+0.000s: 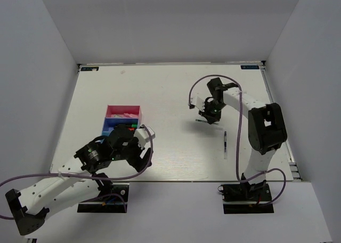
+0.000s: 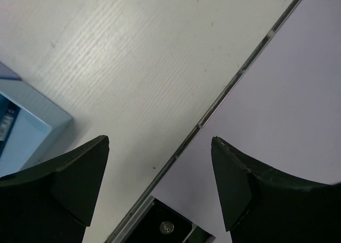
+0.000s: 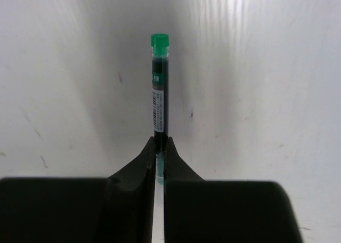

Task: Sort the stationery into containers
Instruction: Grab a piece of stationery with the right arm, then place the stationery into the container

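Right of centre in the top view, the right claw (image 3: 160, 145) grips the lower end of a thin green-capped pen (image 3: 159, 88). At lower left, the left claw (image 2: 160, 142) stands wide, holding nothing, over the surface (image 2: 138, 56) beside the light blue tray (image 2: 26, 126). A second pen (image 1: 225, 142) lies loose nearby.

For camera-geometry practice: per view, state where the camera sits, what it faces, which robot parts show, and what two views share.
Top external: above, behind the bases, looking down at the table; left arm and right arm show.
Left wrist: on its arm, facing the table's near edge past the open left end effector.
Right wrist: looking along the right end effector, shut on a green-capped pen.
Shared: top external also shows that pen.
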`<move>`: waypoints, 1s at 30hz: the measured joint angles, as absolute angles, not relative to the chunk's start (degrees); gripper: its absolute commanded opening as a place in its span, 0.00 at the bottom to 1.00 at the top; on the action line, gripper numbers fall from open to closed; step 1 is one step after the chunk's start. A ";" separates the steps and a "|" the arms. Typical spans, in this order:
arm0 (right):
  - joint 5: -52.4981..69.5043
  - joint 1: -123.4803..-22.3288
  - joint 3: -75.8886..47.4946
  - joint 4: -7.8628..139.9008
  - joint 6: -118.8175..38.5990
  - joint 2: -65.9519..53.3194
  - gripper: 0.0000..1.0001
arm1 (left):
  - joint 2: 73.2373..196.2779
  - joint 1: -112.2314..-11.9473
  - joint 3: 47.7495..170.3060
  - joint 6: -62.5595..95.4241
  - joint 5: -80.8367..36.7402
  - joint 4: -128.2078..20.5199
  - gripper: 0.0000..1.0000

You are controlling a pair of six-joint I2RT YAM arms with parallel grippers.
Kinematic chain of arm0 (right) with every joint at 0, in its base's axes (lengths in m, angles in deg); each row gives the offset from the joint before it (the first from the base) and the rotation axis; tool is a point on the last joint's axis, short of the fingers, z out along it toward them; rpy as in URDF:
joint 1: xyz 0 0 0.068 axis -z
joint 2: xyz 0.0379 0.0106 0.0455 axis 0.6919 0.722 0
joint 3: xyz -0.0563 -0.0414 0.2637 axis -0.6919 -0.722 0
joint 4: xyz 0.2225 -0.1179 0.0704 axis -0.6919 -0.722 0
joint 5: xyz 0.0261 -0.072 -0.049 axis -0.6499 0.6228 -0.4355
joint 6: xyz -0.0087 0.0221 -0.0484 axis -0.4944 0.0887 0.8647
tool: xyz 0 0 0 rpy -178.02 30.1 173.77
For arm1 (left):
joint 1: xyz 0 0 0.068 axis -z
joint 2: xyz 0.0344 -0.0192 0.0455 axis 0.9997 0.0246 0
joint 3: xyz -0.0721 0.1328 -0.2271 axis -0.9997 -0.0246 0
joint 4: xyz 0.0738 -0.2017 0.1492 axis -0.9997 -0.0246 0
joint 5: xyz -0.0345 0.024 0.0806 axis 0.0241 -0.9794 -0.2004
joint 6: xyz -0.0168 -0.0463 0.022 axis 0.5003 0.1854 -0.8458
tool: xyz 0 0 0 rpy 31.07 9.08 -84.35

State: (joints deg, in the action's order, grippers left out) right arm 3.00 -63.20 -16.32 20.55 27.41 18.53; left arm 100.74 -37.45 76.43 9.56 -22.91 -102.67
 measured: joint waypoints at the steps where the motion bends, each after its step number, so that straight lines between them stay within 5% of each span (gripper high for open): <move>1: 2.12 -64.38 -14.35 19.33 26.84 18.62 0.00 | 100.54 -37.45 77.61 9.65 -23.00 -102.80 0.88; 15: -23.36 -82.10 37.12 7.81 5.80 35.62 0.00 | 103.54 -37.45 95.88 11.81 -19.11 -98.58 0.88; 26: -42.40 -94.82 38.33 48.16 -38.64 46.20 0.00 | 106.05 -37.45 101.17 13.28 -9.67 -91.41 0.88; 30: -42.49 -96.59 35.53 55.04 -42.20 48.13 0.00 | 106.44 -37.45 101.17 13.80 -8.46 -91.32 0.88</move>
